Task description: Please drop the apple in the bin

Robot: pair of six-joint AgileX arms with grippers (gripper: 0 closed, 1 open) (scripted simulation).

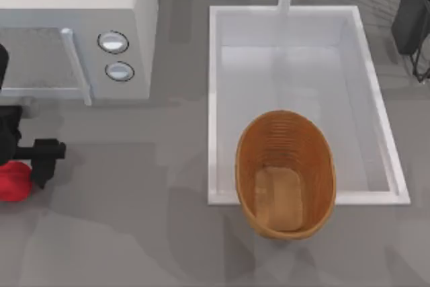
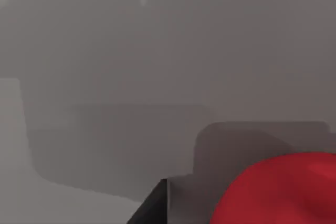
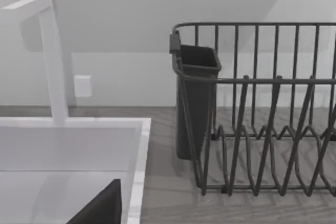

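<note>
At the far left edge of the grey desk (image 1: 134,233), the left tool (image 1: 30,166) sits low over the apple (image 1: 13,181), its dark body reaching in from the left border with the red fruit just beneath and beside it. Whether this tool is clenched on the fruit or released cannot be told: in the top view the two overlap, and in the left wrist view the apple (image 2: 278,190) bulges large and close against a dark finger (image 2: 152,208), with no clear sight of contact. The bin (image 1: 285,173), an oval orange-brown woven basket, rests well apart to the right, lying partly inside the white sink (image 1: 396,173) with its near end over the basin's front rim. The right arm is out of the top view, near a dark wire dish rack (image 3: 262,114); its tool's state cannot be told. A white microwave (image 1: 80,38) stands behind the left tool.
</note>
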